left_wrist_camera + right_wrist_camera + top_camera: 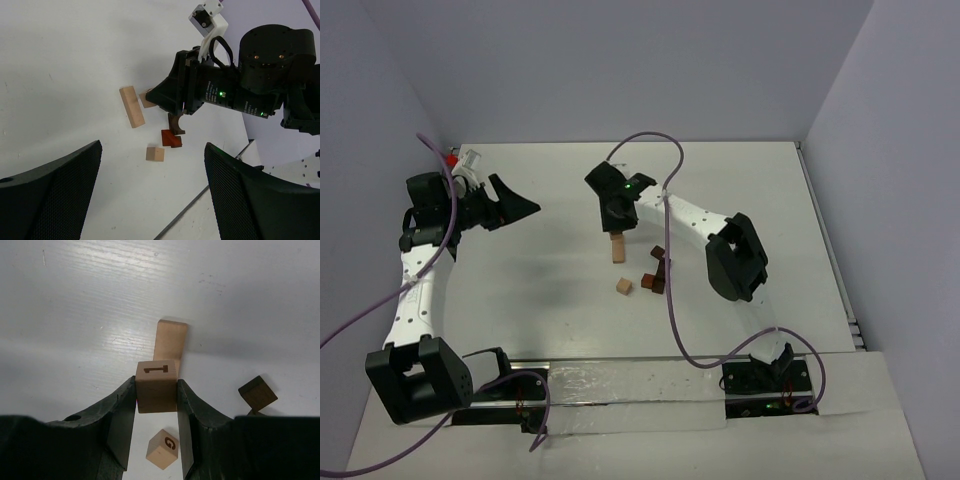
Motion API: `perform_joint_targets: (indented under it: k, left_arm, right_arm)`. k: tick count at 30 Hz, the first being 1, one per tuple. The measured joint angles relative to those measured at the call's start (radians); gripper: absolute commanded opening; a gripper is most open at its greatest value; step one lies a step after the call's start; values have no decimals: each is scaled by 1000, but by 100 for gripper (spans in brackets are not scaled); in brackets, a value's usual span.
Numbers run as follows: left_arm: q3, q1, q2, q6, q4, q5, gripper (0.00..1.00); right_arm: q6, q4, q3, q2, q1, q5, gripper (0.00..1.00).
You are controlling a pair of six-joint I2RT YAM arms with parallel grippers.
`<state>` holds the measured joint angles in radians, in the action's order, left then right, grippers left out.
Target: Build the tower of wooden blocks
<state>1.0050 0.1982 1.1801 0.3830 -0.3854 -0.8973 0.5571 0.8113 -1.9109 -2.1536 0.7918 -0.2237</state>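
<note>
- Blocks are lying in a loose group near the middle of the table (540, 270); the tower is not yet stacked.
- The right gripper (156, 396) is clamping a tan cube marked 1 (156, 382), one finger pressing on each side.
- The long tan block (171, 340) is lying flat, stretching away from the held cube. The cube is sitting over its near end; whether the two are touching, I cannot tell.
- A loose tan cube marked G (162, 449) is resting on the table, just nearer than the gripped one.
- Dark brown blocks (656, 274) are clustering just beside the tan ones, on the right arm's side.
- The left gripper (516, 208) is hovering well apart at the far left, jaws spread wide and gripping nothing.
</note>
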Motion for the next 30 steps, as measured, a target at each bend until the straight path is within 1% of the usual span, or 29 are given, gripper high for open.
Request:
perform_joint_targets:
  k: [4, 10, 19, 30]
  left_arm:
    - [0, 0, 15, 4, 4, 0, 89]
    - [0, 0, 21, 6, 5, 0, 89]
    - [0, 0, 25, 17, 17, 0, 89]
    - [-15, 0, 30, 25, 31, 0, 89]
  right_arm:
    - [6, 1, -3, -13, -19, 24, 1]
    - [16, 4, -10, -75, -37, 47, 3]
    - [33, 16, -34, -95, -40, 50, 9]
    - [80, 21, -36, -95, -31, -12, 10]
